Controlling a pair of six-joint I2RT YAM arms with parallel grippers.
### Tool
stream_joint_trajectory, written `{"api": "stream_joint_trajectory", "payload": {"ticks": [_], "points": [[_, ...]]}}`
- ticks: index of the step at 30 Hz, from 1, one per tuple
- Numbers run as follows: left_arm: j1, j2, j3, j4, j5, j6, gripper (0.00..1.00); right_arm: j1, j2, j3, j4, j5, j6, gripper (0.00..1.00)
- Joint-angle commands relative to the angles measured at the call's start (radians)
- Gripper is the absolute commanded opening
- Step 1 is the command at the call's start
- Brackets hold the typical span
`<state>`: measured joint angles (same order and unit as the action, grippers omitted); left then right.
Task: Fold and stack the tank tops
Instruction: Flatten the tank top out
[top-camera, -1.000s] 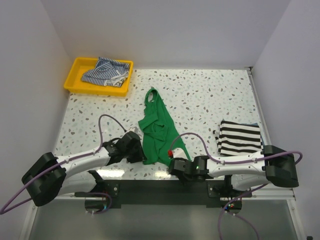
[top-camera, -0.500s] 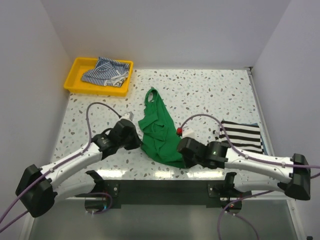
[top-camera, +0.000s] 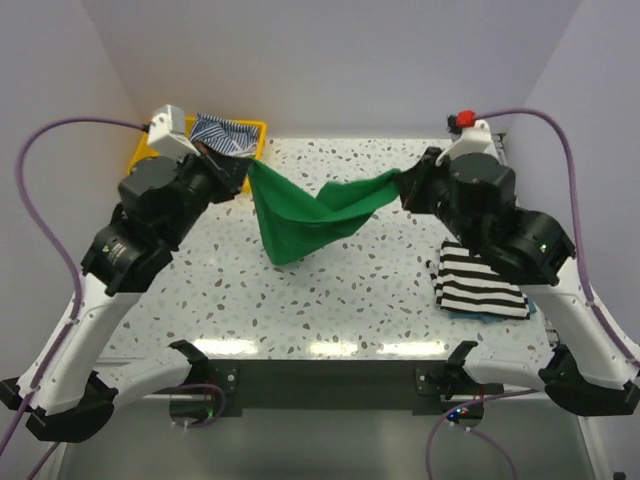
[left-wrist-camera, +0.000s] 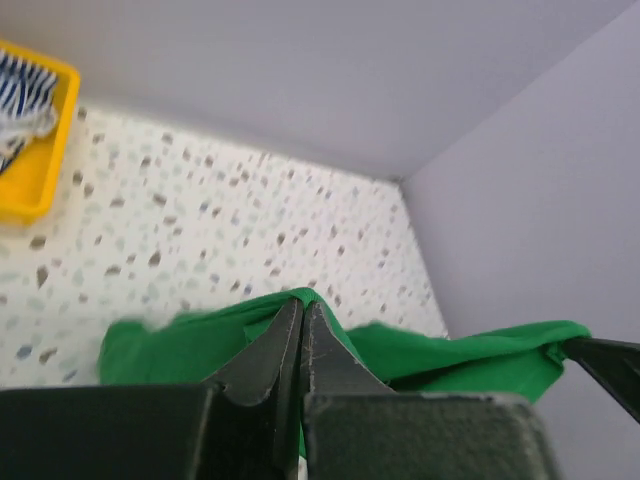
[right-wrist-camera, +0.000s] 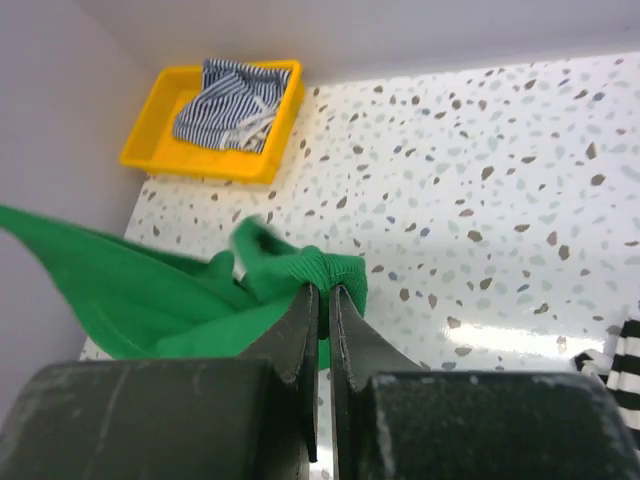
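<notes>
You hold the plain bright green cloth tank top (top-camera: 305, 218) stretched in the air above the speckled surface (top-camera: 380, 290). The left tool (top-camera: 246, 170) and right tool (top-camera: 404, 184) each clamp shut on one edge (spreading step; no fold yet). Next, lay it down flat, keeping tension even.

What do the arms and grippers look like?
Left arm and right arm: white links, bulky black joints, a purple cable looping along each. Left gripper and right gripper have dark tapered fingers. A red part sits on the right wrist.
</notes>
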<state>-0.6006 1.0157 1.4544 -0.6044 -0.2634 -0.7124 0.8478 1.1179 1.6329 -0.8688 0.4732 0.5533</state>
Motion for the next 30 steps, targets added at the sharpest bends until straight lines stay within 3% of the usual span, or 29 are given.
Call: {"api": "stream_joint_trajectory", "payload": {"ticks": [1,7,16,18,19,22,24,25,26,28,30], "points": [[0.009,0.029,0.214,0.037,-0.114,0.057,0.0,-0.07,0.101,0.233,-0.001,0.073,-0.081,0.0],[0.009,0.081,0.4,0.034,-0.135,0.079,0.0,-0.09,0.134,0.444,-0.012,0.042,-0.069,0.0],[0.009,0.086,0.396,0.058,-0.157,0.083,0.0,-0.092,0.085,0.337,0.083,-0.004,-0.079,0.0],[0.009,0.11,0.385,0.078,-0.157,0.082,0.0,-0.125,0.153,0.358,0.08,-0.071,-0.093,0.0],[0.01,0.122,0.386,0.092,-0.157,0.09,0.0,-0.154,0.183,0.407,0.056,-0.175,-0.09,0.0],[0.042,0.187,0.403,0.127,-0.136,0.1,0.0,-0.341,0.316,0.485,0.059,-0.399,-0.033,0.0],[0.114,0.253,0.42,0.141,0.005,0.076,0.0,-0.482,0.405,0.524,0.085,-0.581,0.031,0.0],[0.219,0.276,0.414,0.187,0.088,0.032,0.0,-0.525,0.436,0.533,0.103,-0.641,0.06,0.0],[0.27,0.332,0.402,0.215,0.254,0.002,0.0,-0.608,0.463,0.535,0.164,-0.773,0.132,0.0],[0.388,0.417,0.423,0.277,0.404,-0.056,0.0,-0.667,0.554,0.538,0.259,-0.849,0.204,0.0],[0.436,0.587,0.553,0.334,0.562,-0.074,0.0,-0.717,0.673,0.62,0.385,-0.907,0.275,0.0]]}}
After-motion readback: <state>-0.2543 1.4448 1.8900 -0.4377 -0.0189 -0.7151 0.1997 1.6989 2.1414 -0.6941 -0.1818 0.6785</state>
